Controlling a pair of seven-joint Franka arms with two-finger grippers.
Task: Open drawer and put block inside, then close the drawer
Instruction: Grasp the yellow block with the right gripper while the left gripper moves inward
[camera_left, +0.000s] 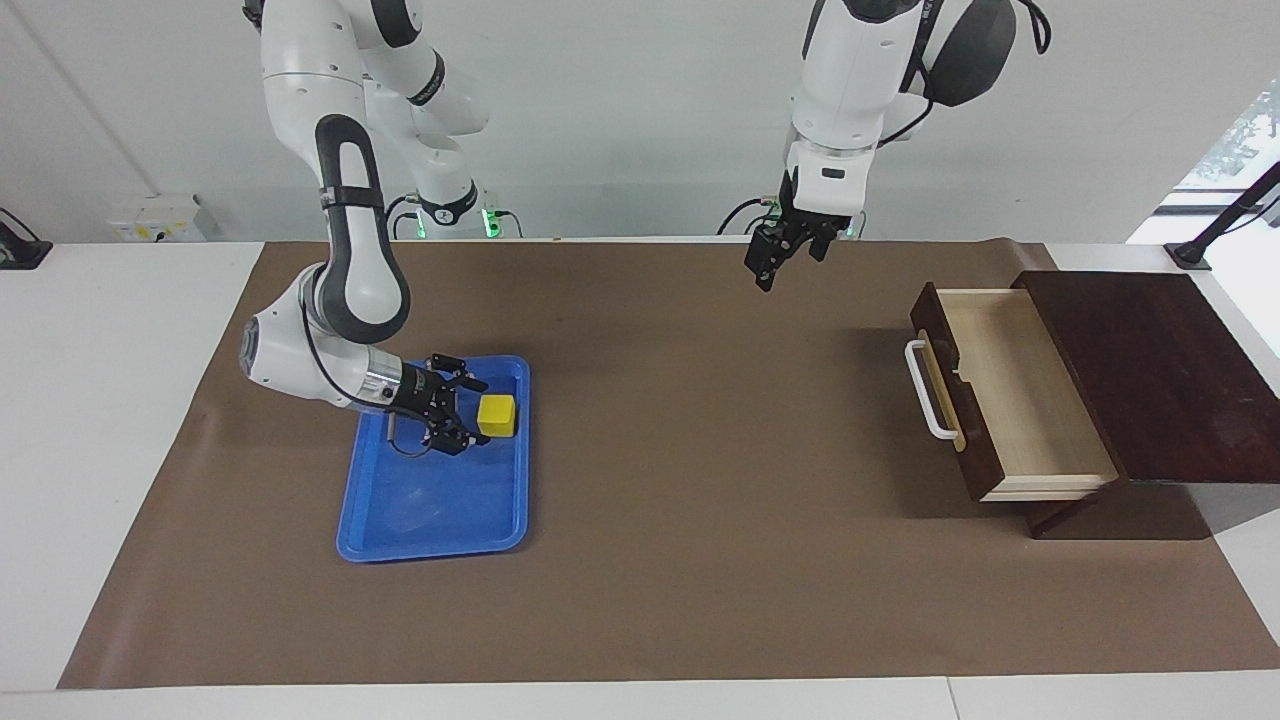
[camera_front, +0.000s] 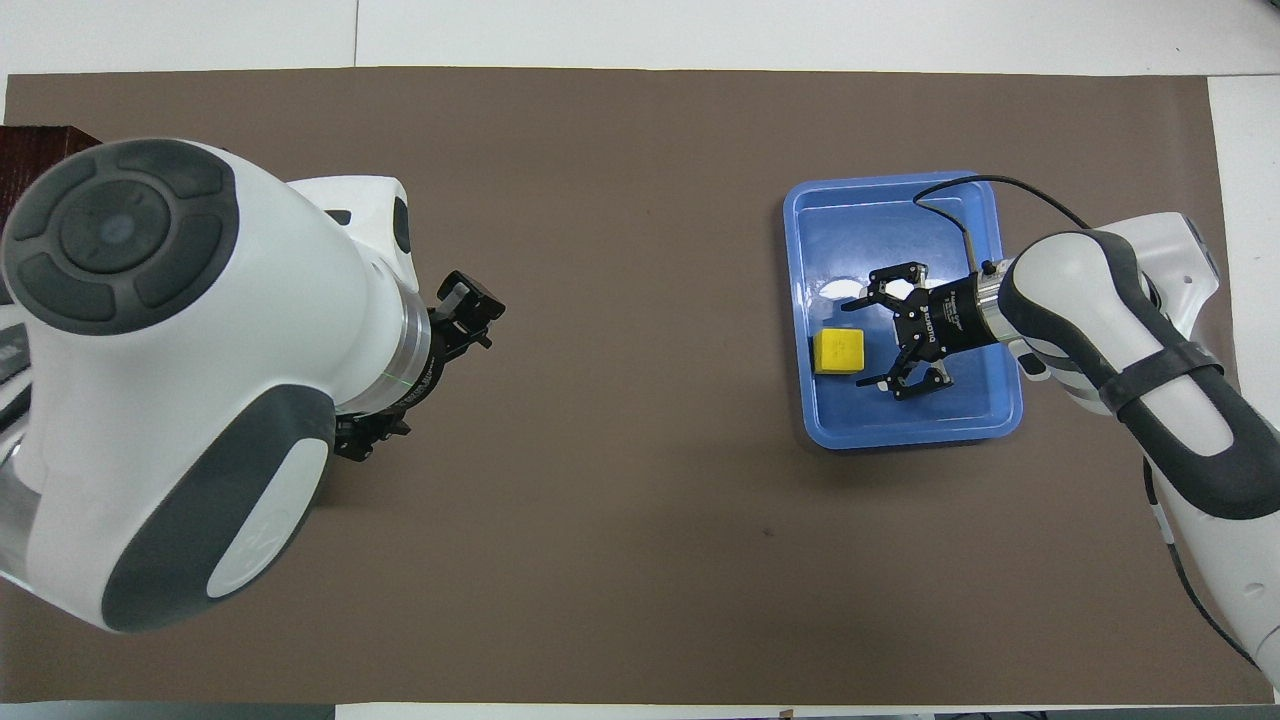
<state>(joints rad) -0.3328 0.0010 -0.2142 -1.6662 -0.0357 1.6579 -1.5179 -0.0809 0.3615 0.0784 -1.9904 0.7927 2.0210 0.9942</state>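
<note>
The drawer (camera_left: 1010, 390) of the dark brown box (camera_left: 1150, 370) stands pulled out at the left arm's end of the table, showing its pale wood inside and white bar handle (camera_left: 928, 392). The yellow block (camera_left: 496, 415) lies in a blue tray (camera_left: 430, 540); it also shows in the overhead view (camera_front: 838, 351). My right gripper (camera_left: 474, 415) is low in the tray, open, its fingertips just reaching the block's sides; it also shows in the overhead view (camera_front: 866, 344). My left gripper (camera_left: 790, 262) is open, empty and raised high over the mat, away from the drawer.
The blue tray (camera_front: 900, 182) lies on the brown mat (camera_left: 680, 480) toward the right arm's end. In the overhead view the raised left arm (camera_front: 170, 380) hides the drawer; only a corner of the box (camera_front: 40, 150) shows.
</note>
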